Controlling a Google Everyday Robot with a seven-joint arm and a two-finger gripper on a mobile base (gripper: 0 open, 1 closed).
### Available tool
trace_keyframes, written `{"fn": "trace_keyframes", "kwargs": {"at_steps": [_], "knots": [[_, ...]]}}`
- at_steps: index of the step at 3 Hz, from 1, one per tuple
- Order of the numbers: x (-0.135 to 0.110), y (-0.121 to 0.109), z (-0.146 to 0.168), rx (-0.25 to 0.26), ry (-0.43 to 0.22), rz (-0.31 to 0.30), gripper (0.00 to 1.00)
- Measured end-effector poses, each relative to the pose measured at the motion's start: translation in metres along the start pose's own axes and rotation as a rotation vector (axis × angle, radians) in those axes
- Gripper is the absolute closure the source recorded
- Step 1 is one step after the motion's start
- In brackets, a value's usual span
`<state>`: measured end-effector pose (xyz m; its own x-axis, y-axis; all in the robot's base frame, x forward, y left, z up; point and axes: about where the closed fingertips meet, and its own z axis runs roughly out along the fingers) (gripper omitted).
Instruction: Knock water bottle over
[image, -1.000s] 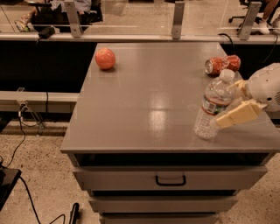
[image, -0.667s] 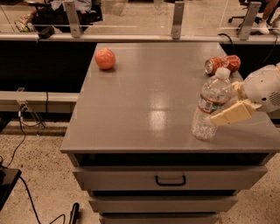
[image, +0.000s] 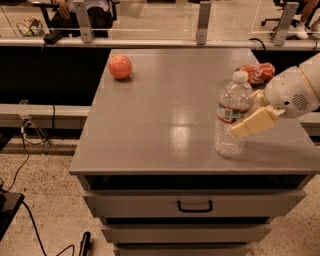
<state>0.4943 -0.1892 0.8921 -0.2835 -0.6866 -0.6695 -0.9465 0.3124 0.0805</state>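
Warm, fairly dim indoor light here, coming from overhead. A pale glare patch sits mid-surface (image: 165, 90). A soft shadow spreads right of the water bottle (image: 232, 117), under the pincer (image: 250, 120) at the right edge. The round orange fruit (image: 120, 67) casts a small shadow, and the floor beyond gleams.

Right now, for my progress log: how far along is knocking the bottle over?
Done: the hand is in place against the right side of the bottle, about level with the label. In hand: the grip on the bottle, with the bottle at most slightly tilted. Left: the bottle stands on its base near the front of the table, so it is not yet tipped onto its side.
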Motion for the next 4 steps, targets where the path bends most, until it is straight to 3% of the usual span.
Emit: {"fn": "trace_keyframes", "kwargs": {"at_steps": [2, 4], "knots": [[-0.022, -0.013, 0.001, 0.032, 0.221, -0.048, 1.00], [-0.031, -0.012, 0.006, 0.101, 0.522, -0.171, 1.00]]}}
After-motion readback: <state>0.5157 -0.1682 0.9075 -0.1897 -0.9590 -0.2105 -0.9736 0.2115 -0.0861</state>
